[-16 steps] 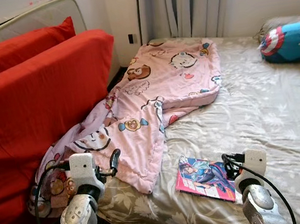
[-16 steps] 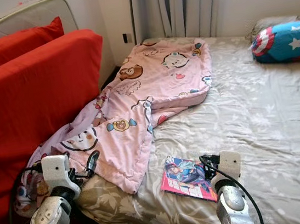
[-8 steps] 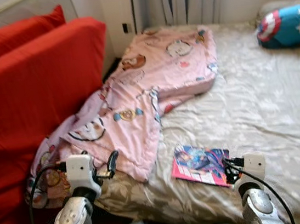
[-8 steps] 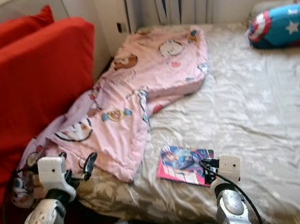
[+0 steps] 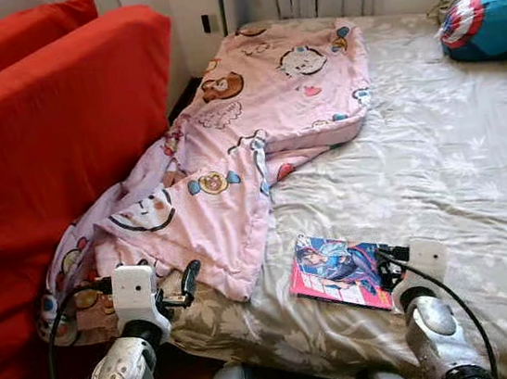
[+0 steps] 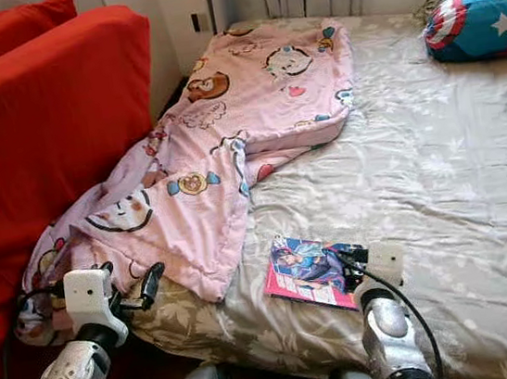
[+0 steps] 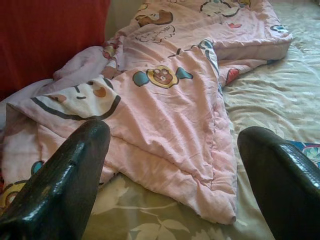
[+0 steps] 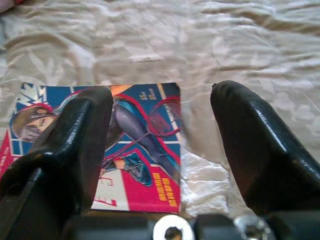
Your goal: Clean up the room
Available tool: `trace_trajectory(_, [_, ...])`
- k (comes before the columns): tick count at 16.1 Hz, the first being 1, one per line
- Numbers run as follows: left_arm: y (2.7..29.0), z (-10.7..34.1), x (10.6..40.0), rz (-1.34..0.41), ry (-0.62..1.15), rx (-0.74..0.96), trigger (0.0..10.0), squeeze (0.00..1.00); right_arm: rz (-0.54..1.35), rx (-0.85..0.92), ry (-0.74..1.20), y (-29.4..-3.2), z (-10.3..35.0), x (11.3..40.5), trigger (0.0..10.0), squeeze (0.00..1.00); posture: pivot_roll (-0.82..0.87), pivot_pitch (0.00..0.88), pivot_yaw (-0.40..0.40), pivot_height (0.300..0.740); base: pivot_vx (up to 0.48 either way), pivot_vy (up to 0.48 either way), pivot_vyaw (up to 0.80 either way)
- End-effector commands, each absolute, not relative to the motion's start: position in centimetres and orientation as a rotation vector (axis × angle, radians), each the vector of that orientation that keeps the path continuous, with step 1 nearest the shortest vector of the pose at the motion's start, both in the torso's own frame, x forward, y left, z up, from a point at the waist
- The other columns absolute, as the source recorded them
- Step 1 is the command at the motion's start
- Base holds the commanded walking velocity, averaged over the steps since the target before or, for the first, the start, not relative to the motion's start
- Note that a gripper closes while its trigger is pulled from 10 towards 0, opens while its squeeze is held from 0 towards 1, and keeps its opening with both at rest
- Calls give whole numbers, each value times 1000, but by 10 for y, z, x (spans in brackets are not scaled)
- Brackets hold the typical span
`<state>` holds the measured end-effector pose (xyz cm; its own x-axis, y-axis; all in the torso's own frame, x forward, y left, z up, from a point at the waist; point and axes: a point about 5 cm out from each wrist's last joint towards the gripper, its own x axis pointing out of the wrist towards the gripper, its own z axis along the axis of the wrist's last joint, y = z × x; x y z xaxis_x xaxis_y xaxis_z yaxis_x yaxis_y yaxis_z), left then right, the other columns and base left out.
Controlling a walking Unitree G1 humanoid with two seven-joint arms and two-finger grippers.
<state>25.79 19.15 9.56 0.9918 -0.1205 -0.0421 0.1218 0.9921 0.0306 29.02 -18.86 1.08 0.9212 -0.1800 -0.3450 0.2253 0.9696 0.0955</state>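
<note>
Comic book (image 5: 339, 272) flat on bed (image 5: 474, 160) near front edge, right gripper (image 8: 160, 150) over its corner, jaws apart, left gripper (image 7: 172, 165) facing pink cartoon blanket (image 5: 246, 134), jaws apart

Your left gripper (image 7: 172, 165) hangs with fingers (image 7: 65, 185) spread wide over the pink cartoon blanket (image 7: 175, 100), whose corner lies on the grey leaf-print sheet (image 7: 150, 227); red cushion (image 7: 50, 35) at ten o'clock.
</note>
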Motion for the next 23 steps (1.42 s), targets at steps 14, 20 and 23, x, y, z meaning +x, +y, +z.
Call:
trace_trajectory(14, [197, 83, 274, -81, 51, 15, 10000, 0, -185, 164, 242, -189, 8, 270, 10000, 0, 63, 0, 39, 627, 0, 0, 0])
trace_trajectory(20, [192, 84, 275, -108, 40, 13, 10000, 0, -297, 170, 336, -205, 2, 271, 10000, 0, 60, 9, 50, 627, 0, 0, 0])
trace_trajectory(23, [195, 87, 272, -111, 35, 23, 10000, 0, -294, 152, 364, -206, 6, 282, 10000, 0, 78, 48, 52, 627, 0, 0, 0])
